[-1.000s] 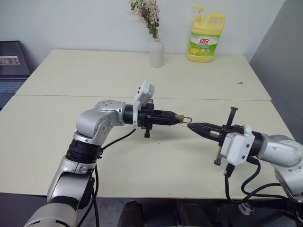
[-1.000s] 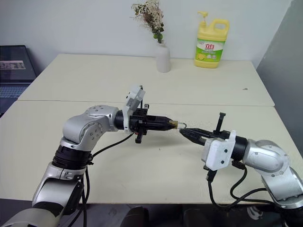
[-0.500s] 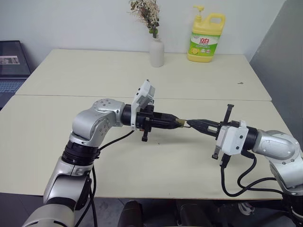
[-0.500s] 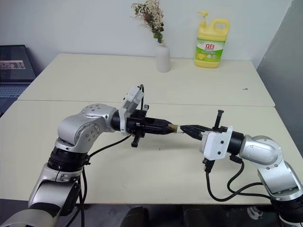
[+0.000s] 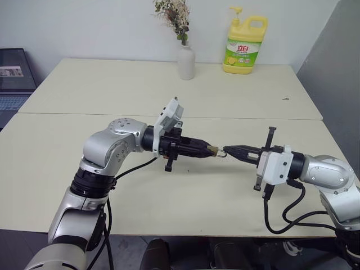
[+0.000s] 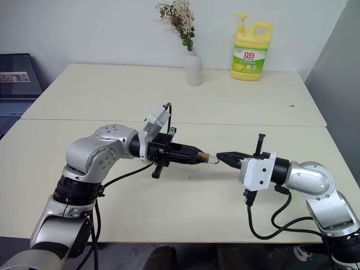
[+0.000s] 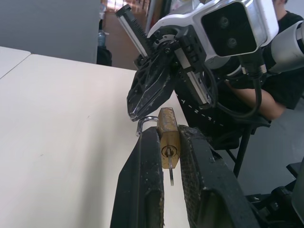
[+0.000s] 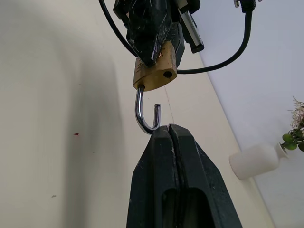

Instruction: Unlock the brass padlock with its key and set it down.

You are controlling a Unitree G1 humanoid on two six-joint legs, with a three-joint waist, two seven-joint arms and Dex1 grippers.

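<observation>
Above the near part of the bench (image 5: 236, 93), the left gripper (image 7: 167, 156) clamps the brass padlock (image 7: 168, 135) between its fingers, the key (image 7: 171, 173) hanging from the keyhole. The shackle (image 8: 145, 114) hangs unlatched, one leg free. The right gripper (image 8: 171, 130), fully closed and empty, touches the shackle's curve.

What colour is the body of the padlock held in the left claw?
Golden brass; the padlock body shows best in the left wrist view, between the left claw fingers.

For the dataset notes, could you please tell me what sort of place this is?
Probably an office or lab room: two plain tables pushed together against a bare wall, with a vase, a soap bottle and a laptop to one side.
</observation>
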